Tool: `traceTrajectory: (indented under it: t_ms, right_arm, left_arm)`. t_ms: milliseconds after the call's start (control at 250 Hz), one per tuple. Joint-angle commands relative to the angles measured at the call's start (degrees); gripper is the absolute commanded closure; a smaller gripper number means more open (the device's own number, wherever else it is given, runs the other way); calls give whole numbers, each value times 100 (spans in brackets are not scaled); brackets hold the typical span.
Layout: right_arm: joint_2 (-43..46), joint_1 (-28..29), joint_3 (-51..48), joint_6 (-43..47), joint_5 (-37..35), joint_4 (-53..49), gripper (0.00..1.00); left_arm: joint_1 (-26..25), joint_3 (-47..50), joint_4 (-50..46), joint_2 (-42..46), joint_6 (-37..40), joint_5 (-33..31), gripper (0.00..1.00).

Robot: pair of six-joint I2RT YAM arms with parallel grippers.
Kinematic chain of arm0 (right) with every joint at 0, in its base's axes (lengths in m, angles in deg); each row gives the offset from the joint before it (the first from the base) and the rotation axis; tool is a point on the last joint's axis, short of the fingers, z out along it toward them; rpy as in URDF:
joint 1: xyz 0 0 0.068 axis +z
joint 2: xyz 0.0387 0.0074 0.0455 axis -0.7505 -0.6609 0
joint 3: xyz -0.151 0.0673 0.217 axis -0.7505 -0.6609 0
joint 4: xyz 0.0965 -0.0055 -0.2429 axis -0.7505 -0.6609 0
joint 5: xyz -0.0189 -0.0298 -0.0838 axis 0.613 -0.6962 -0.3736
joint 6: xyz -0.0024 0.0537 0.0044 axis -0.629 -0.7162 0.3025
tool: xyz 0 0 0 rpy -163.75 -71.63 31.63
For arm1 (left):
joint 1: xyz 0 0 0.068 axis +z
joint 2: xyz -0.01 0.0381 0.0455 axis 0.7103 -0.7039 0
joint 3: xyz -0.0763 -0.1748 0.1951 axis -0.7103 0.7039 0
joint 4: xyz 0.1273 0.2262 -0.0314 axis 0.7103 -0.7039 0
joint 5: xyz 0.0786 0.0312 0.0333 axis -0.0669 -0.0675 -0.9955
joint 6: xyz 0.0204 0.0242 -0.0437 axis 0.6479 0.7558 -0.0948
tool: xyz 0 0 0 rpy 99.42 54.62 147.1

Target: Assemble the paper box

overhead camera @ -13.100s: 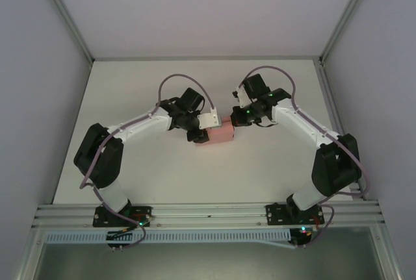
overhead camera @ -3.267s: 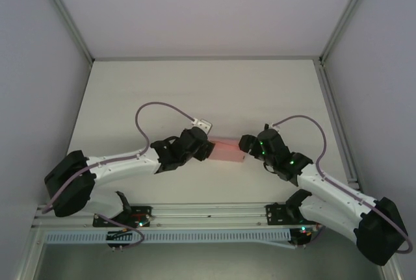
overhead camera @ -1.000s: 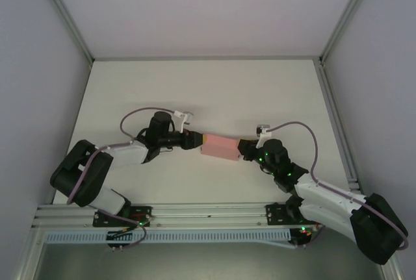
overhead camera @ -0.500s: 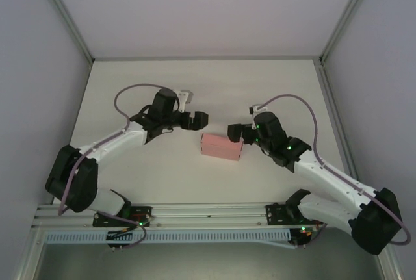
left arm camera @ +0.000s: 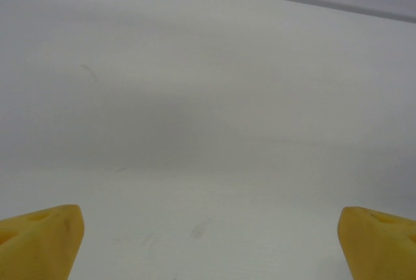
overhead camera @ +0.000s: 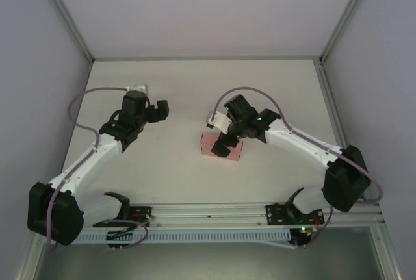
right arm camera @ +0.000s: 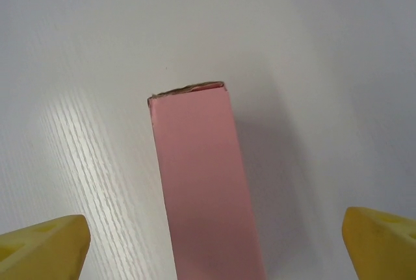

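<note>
Pink card: the paper box [overhead camera: 220, 146] lies formed on the worktop [overhead camera: 195, 85], so I judge only flap-checking remains. My right fingers [right arm camera: 44, 244] hover spread just over the box, empty. My left fingers [left arm camera: 39, 240], also spread, are well off its left.

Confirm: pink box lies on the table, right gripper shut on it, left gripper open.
Wrong on the grip: the right gripper is open, fingertips wide of the paper box, as the right wrist view shows. Box on the table, left gripper open: correct.
</note>
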State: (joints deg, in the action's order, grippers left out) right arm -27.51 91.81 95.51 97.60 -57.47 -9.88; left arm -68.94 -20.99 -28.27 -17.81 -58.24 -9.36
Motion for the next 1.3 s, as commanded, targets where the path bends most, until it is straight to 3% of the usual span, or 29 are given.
traceTrajectory:
  t_ms: [0,188,483,563,671,803,934,1058,1134,1218,1298]
  right_arm:
    - [-280,111,170,601,-518,-571,0]
    - [-589,103,210,615,-918,-625,7]
    - [-888,345,444,759,-1176,-869,43]
    - [-857,382,536,840,-1358,-889,48]
    - [-834,431,699,987,-1922,-860,56]
    - [-789,476,825,1288,-2753,-551,58]
    - [-797,525,513,2032,-3838,677,59]
    - [-988,522,-425,3512,-4563,2937,60]
    - [-1036,507,-960,3952,-4257,4208,68]
    - [-1094,492,-1414,4389,-3796,5036,62]
    - [-1213,494,-1618,4519,-3805,5557,58]
  left_arm:
    - [70,261,-65,372,-1,-226,0]
    - [92,591,85,851,126,-149,0]
    - [101,615,112,938,269,-116,0]
    - [100,598,104,938,286,-120,0]
    - [101,576,64,946,300,-129,0]
    - [100,584,64,982,308,-146,0]
    - [97,581,79,1012,312,-190,0]
    - [100,598,104,1017,322,-232,0]
    - [101,606,102,1025,328,-257,0]
    - [101,630,134,1047,331,-287,0]
    - [101,663,157,1052,326,-297,0]
